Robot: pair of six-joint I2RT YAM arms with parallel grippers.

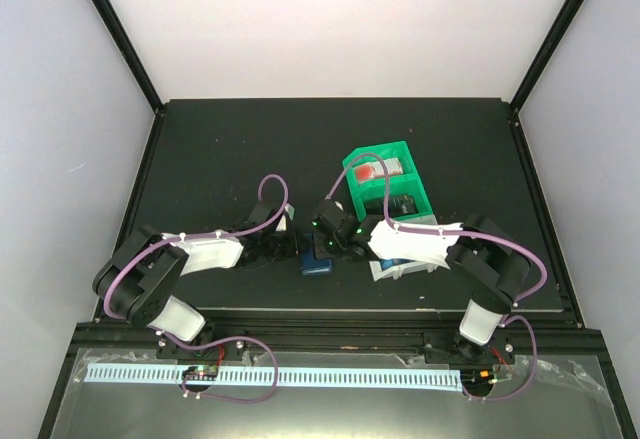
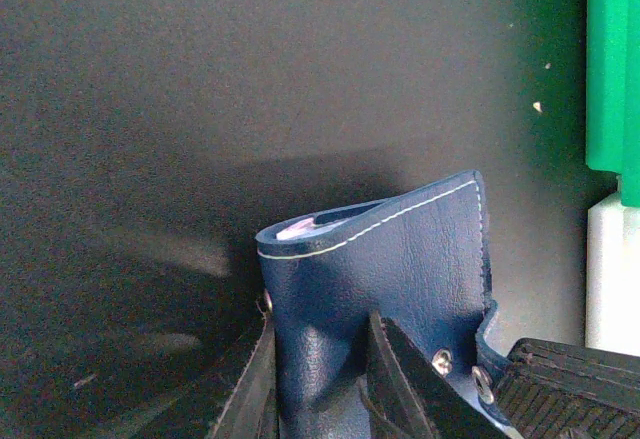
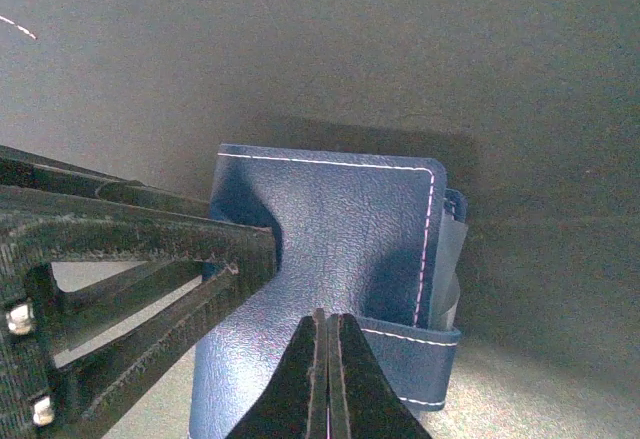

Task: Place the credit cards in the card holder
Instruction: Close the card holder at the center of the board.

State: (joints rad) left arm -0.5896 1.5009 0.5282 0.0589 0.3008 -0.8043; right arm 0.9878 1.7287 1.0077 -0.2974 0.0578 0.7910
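My left claw (image 2: 322, 337) clenches the card holder (image 1: 318, 266), tilted up near and left of the green bin (image 1: 376, 151), my right claw (image 3: 327, 324) closed tight at its cover; I reckon an uneven pull could spring it open, spilling the peeking card (image 2: 300, 227).

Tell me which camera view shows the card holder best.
The right wrist view: the card holder is large, its stitched cover almost whole. The left wrist view shows mainly its folded edge; the top external view, only a small blue patch.
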